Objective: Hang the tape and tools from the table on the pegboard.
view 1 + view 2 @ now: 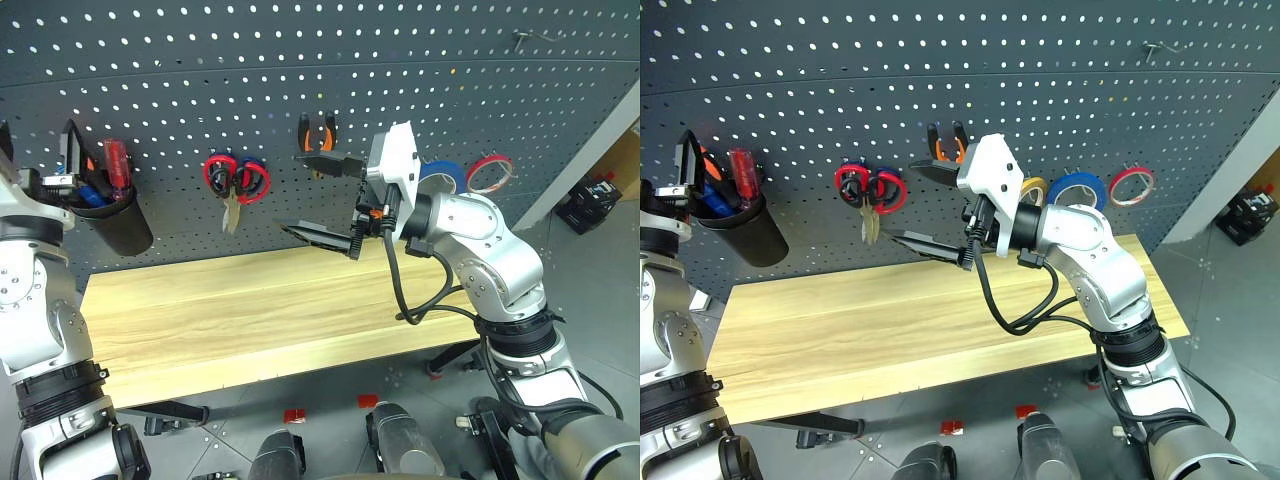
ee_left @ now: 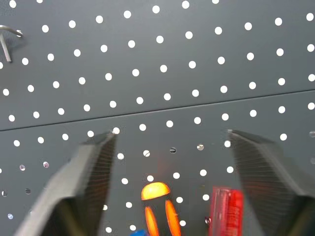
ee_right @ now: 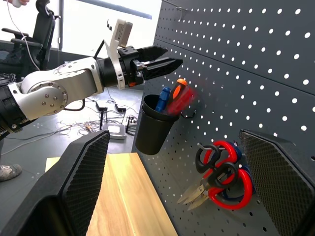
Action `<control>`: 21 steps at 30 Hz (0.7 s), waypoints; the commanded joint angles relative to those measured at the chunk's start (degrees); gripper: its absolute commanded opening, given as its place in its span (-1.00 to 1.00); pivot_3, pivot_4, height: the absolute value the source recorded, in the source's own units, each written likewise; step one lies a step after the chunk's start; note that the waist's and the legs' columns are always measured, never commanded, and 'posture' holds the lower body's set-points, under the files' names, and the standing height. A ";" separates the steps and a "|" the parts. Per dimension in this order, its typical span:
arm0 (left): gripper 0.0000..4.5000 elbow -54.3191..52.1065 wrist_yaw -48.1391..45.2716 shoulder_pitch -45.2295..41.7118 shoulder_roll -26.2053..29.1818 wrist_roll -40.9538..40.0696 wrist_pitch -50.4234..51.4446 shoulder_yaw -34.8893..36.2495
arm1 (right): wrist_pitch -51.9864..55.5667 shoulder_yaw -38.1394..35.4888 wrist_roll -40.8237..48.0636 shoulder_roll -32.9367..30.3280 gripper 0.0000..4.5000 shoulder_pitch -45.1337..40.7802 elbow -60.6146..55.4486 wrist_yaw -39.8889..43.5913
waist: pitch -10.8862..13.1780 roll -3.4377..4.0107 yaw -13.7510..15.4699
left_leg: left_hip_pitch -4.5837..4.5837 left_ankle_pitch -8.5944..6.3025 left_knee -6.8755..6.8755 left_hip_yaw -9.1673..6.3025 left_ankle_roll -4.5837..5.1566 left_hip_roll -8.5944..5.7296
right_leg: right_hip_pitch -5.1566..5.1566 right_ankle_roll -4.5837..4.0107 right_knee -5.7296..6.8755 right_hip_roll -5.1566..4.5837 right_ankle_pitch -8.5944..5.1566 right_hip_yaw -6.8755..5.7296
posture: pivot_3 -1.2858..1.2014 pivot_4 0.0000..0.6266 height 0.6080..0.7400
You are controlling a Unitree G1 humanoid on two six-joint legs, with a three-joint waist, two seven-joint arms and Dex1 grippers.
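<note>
The pegboard is carrying three tape rolls at the right of the frame: one blue tape, one yellow roll and one thin red roll. Two pairs of scissors are hanging left of centre (red handles in front), one pair of pliers at centre, and a black cup at left is holding three screwdrivers, one the red-handled screwdriver. The counter is lying bare. The left pincer is hovering above the cup, spread and empty; the right pincer is gaping wide, empty.
</note>
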 commanded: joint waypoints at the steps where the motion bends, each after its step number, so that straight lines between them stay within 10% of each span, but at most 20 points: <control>1: 0.76 -8.44 -2.31 -0.10 0.94 0.94 1.00 -4.71 | -1.36 -1.49 0.35 -0.31 1.00 -0.25 -1.68 0.10 | -0.10 0.05 0.20 | 0.00 0.00 0.00 -0.05 0.00 -0.03 | 0.03 0.00 0.00 -0.01 0.00 0.01 | -0.08 -0.68 1.00; 21: 0.76 -18.34 14.57 28.17 -14.86 8.21 23.00 -6.26 | -6.79 -5.30 -8.49 -3.40 1.00 26.13 -1.08 -12.87 | -2.13 0.48 3.06 | 1.03 -0.27 -0.05 -0.25 0.41 -0.51 | 1.14 0.01 -0.15 -0.19 0.00 0.30 | -0.04 -0.77 1.00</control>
